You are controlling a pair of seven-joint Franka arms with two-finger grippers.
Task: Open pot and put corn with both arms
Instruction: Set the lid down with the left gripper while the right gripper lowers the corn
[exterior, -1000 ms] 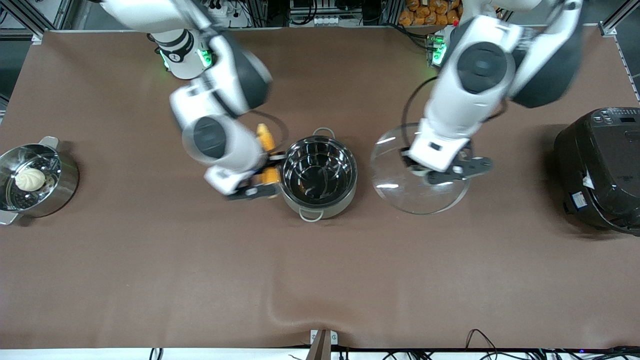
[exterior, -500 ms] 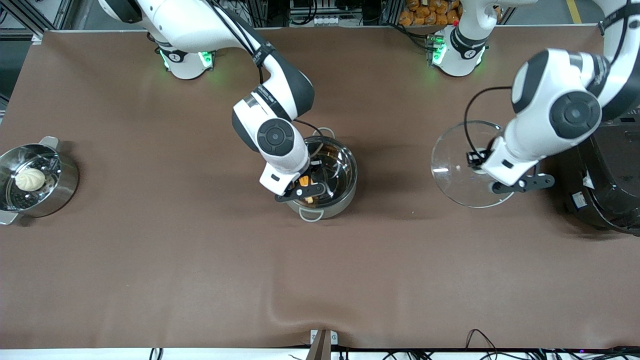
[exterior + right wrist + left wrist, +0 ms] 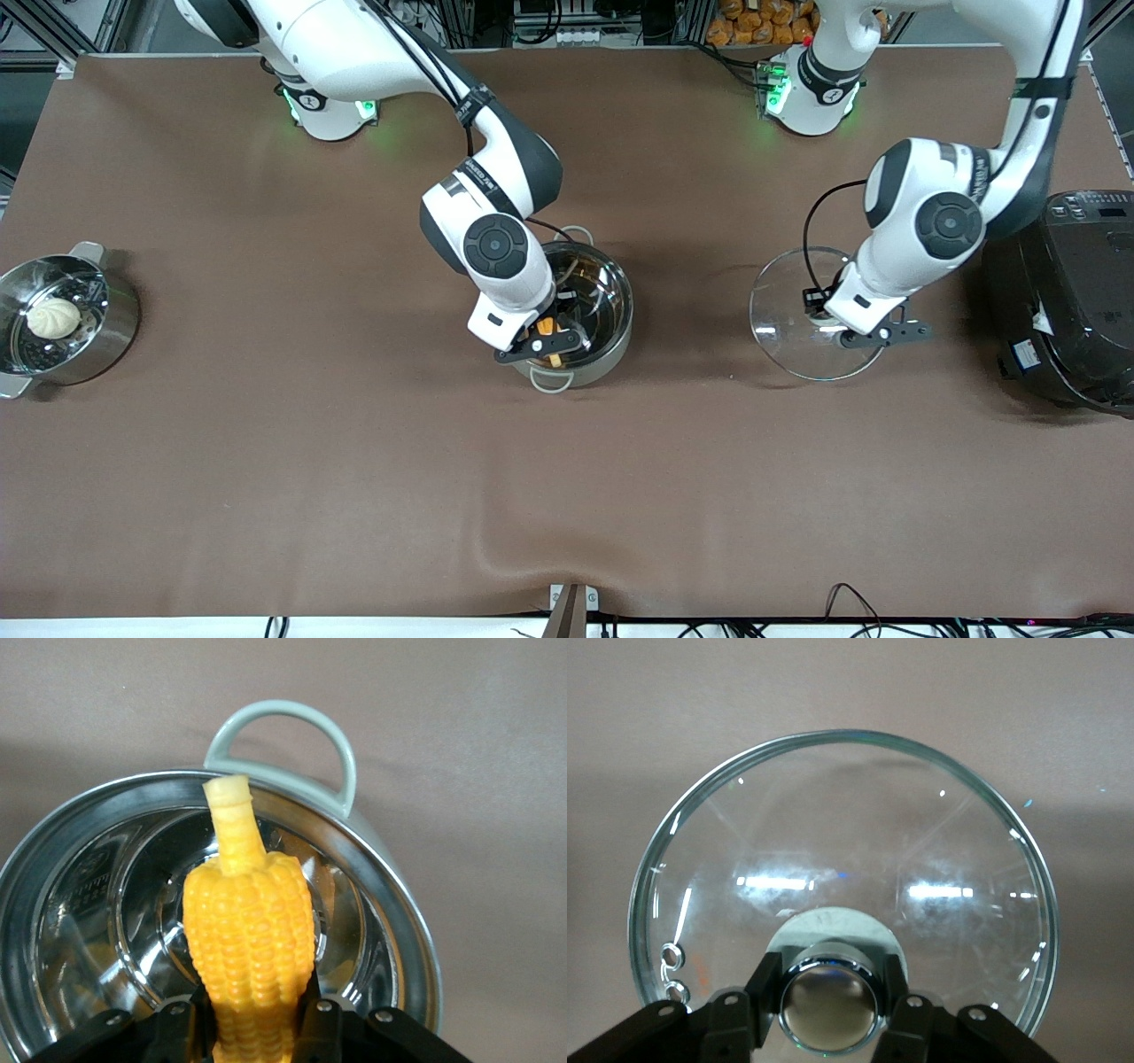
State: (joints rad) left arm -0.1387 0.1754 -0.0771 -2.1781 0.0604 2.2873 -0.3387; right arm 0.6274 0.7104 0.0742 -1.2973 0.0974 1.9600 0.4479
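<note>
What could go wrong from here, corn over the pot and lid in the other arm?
1. The right gripper holds the corn crosswise over the pot; released from here, it may bounce or strike the rim.
2. The left gripper holds the glass lid only by its knob; it could swing or slip.
3. The rice cooker stands close beside the left arm.
</note>
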